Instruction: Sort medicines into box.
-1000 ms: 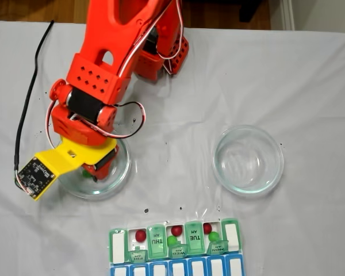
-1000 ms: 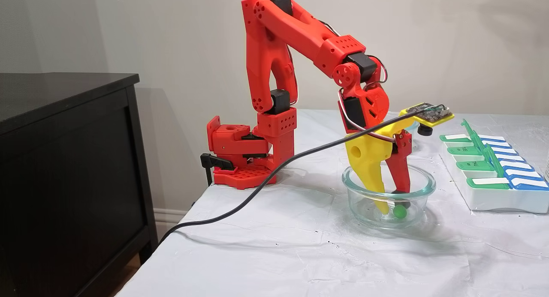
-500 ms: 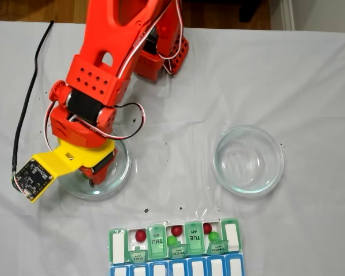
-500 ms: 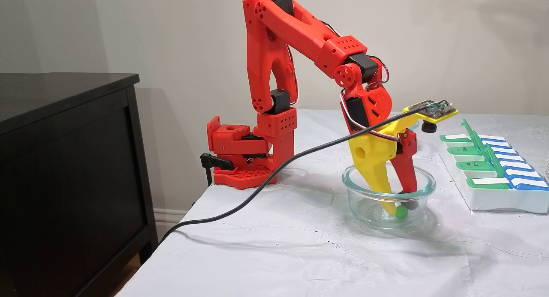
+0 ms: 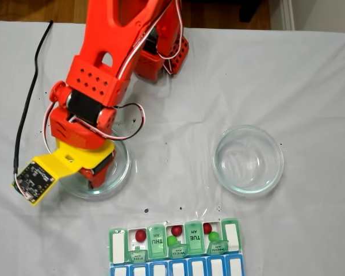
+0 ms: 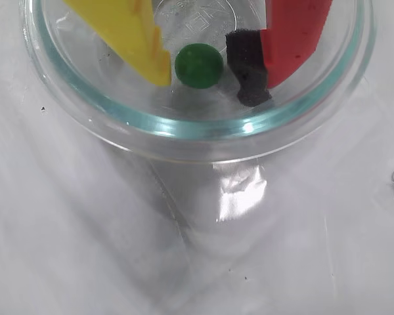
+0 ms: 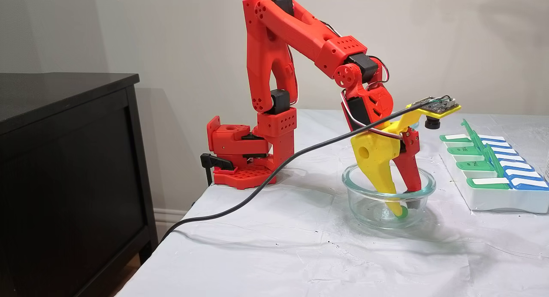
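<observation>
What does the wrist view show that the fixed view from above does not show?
Wrist view alone: a green pill lying between the yellow finger and the red finger's black pad, with a gap on each side.

Fixed view from above alone: the pill organizer holding red and green pills, and a second glass dish.

Both: the glass dish under the gripper.

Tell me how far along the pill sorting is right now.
Mostly done: in a fixed view the pill organizer already holds three red pills and two green ones in open compartments, and the right-hand glass dish looks empty. In hand: the gripper is down in the other dish, fingers either side of the last green pill, not yet closed. Left: grasp it and drop it in the organizer.
</observation>
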